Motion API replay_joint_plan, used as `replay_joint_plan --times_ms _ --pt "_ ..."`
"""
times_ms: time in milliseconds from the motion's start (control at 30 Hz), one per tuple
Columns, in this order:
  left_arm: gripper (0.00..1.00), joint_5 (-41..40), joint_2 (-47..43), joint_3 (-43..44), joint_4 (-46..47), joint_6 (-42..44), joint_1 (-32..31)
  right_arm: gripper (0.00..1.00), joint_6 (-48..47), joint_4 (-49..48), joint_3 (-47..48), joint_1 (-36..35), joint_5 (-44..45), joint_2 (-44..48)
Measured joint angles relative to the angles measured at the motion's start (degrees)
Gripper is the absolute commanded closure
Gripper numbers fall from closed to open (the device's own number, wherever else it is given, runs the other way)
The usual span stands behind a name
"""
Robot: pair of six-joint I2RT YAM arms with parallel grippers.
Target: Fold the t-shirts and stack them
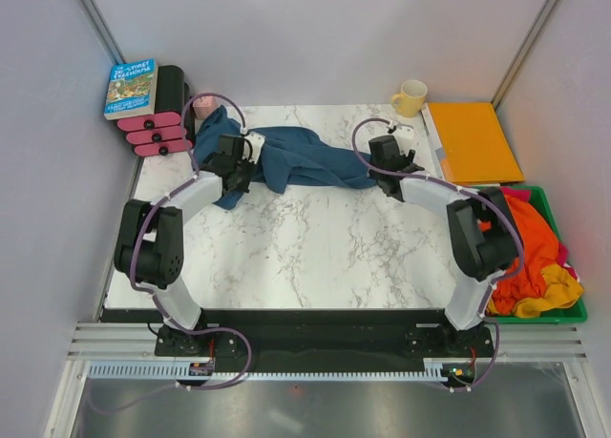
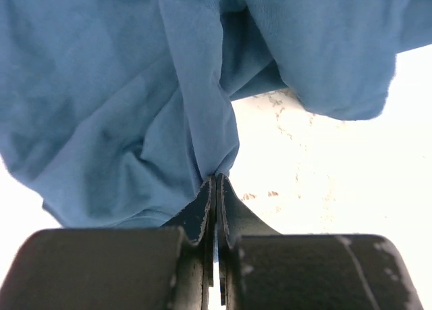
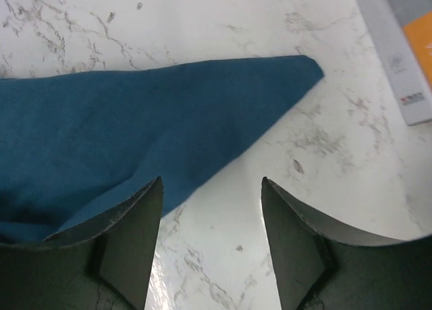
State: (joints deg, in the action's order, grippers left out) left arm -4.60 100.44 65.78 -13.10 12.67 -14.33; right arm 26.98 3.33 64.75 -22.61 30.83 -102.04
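A crumpled, dusty teal-blue cloth t-shirt (image 1: pixel 305 161) is laid along the far edge of the white marble-patterned table (image 1: pixel 315 257), with its long axis running left to right. A pinched fold at its left end is clamped in the closed left gripper (image 2: pixel 216 179). The right gripper (image 3: pixel 210 183) is seen released, jaws apart, at the shirt's pointed right end, which lies ahead and to its right. That tip is judged nearest the right arm, and 1 short rightward shift would be needed.
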Motion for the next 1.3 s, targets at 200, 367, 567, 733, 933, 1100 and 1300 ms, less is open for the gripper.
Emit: replay_joint_plan --times_ms 200,367,567,733,933,1100,1300 --pt "0.98 1.88 -5.14 -2.12 -0.04 0.0 0.0 0.32 -1.66 2.14 9.2 -0.61 -3.56 -11.5" --pt "0.98 2.12 -7.89 -3.54 -0.39 0.0 0.0 0.32 -1.68 3.04 10.58 0.11 -5.35 -14.64" --pt "0.98 2.12 -11.8 -4.02 -0.5 0.0 1.25 0.31 -0.15 2.36 9.94 3.61 -5.4 -14.12" --pt "0.98 2.12 -12.87 -4.2 -0.44 0.0 2.1 0.31 0.35 2.34 10.21 8.41 -5.03 -13.81" --pt "0.98 2.16 -12.87 -6.01 -0.57 0.0 2.08 0.3 0.81 2.89 12.74 11.26 -4.94 -14.29" --pt "0.98 2.14 -12.87 -6.21 -0.59 0.0 2.1 0.3 1.57 3.74 15.8 12.48 -4.9 -15.98" --pt "0.98 2.14 -12.87 -7.3 -0.52 0.02 2.08 0.3 2.16 5.95 24.04 14.19 -4.28 -21.57"
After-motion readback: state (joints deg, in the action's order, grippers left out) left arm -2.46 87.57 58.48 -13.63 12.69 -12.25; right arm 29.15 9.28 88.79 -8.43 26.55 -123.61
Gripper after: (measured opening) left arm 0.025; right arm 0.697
